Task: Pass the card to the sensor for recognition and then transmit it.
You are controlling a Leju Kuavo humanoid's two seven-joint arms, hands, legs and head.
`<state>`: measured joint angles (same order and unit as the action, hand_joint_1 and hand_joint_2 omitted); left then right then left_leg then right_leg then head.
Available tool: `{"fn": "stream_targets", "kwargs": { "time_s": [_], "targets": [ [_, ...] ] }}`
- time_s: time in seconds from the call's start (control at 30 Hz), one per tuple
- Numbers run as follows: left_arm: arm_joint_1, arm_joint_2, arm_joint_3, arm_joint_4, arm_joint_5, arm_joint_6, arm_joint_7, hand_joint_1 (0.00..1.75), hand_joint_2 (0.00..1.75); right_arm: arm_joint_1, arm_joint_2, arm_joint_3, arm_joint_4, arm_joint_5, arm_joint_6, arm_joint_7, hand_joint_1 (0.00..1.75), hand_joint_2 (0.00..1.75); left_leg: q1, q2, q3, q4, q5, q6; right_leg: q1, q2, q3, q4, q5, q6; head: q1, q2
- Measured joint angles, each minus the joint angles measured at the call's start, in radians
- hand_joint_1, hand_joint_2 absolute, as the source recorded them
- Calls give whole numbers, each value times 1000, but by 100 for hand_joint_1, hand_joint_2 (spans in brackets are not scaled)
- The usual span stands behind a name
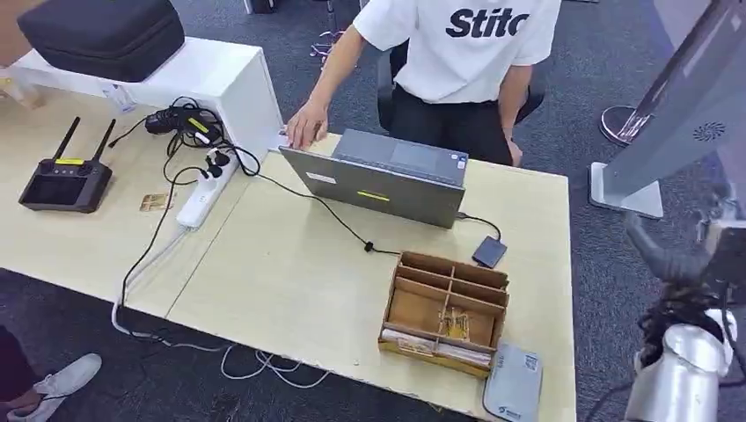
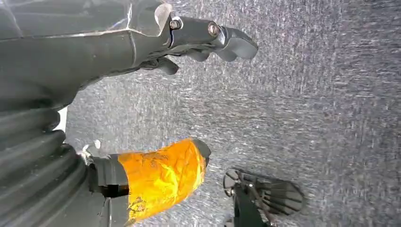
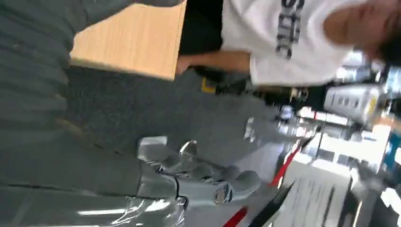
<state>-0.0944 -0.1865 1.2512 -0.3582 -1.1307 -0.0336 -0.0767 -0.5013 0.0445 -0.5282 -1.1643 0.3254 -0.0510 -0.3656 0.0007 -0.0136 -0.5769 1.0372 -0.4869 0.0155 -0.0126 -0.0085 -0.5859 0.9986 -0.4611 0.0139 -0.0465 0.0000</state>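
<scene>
On the tabletop: one laptop, one wooden divided box, one power strip, one antenna remote controller, one small dark reader, one grey flat device. Two people present.

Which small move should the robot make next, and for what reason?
Probably lower the right hand toward the wooden organizer, where cards seem to lie in the front slot. Both hands hold nothing; the left hand hangs over the carpet, and the organizer stands on the robot's right.
</scene>
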Motion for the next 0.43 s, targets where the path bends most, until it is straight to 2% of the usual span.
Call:
{"fn": "stream_targets", "kwargs": {
  "time_s": [0.07, 0.1, 0.13, 0.2, 0.23, 0.27, 0.3, 0.33, 0.4, 0.43],
  "targets": [
    [7, 0, 0, 0, 0, -3, 0, 0, 175, 43, -73, -158, 136, -102, 8, -79, 0, 175, 2, -11, 1, 0, -1, 2, 1, -12, 8, -2, -3, 2, 1, 0],
    [10, 0, 0, 0, 0, -6, 0, 0, 175, 67, -96, -208, 193, -123, 27, -105, 0, 175, 3, -14, 1, 0, -2, 3, 1, -15, 11, -3, -3, 2, 2, 0],
    [15, 0, 0, 0, 0, -9, -6, 0, 175, 120, -137, -290, 307, -136, 79, -125, 0, 175, 3, -15, 1, -1, -3, 4, 2, -17, 12, -4, -4, 2, 4, 0],
    [22, 2, 0, 0, -2, -21, -26, 0, 175, 208, -173, -384, 474, -190, 215, -43, 0, 175, 4, -12, 1, -1, -7, 4, 3, -13, 12, -5, -5, 1, 4, 0],
    [22, 5, 0, 0, -4, -27, -35, 0, 175, 250, -176, -426, 539, -231, 253, 11, 0, 175, 3, -9, 2, -1, -9, 3, 3, -10, 12, -5, -6, 1, 5, 0],
    [22, 8, 0, 0, -10, -35, -44, 0, 175, 295, -172, -495, 627, -278, 230, 120, 0, 175, 3, -8, 2, -1, -10, 3, 3, -9, 12, -4, -8, 1, 4, 0],
    [22, 10, 0, 0, -13, -41, -50, 0, 175, 321, -149, -537, 681, -292, 163, 210, 0, 175, 3, -6, 3, -1, -11, 3, 3, -7, 12, -4, -9, -1, 5, 0],
    [22, 11, 0, 0, -17, -45, -53, 0, 175, 345, -129, -575, 729, -297, 59, 296, 0, 175, 3, -3, 4, -2, -12, 2, 3, -6, 11, -3, -10, -1, 4, 0],
    [22, 11, 0, 0, -22, -54, -54, 0, 175, 376, -88, -625, 803, -301, -66, 377, 0, 175, 3, -1, 5, -4, -13, 1, 3, -3, 11, -2, -10, -2, 3, 0],
    [22, 12, 0, 0, -25, -55, -54, 0, 175, 387, -76, -645, 832, -300, -93, 396, 0, 175, 3, 3, 6, -4, -13, 1, 3, 1, 10, -2, -10, -2, -1, 0]
  ]
}}
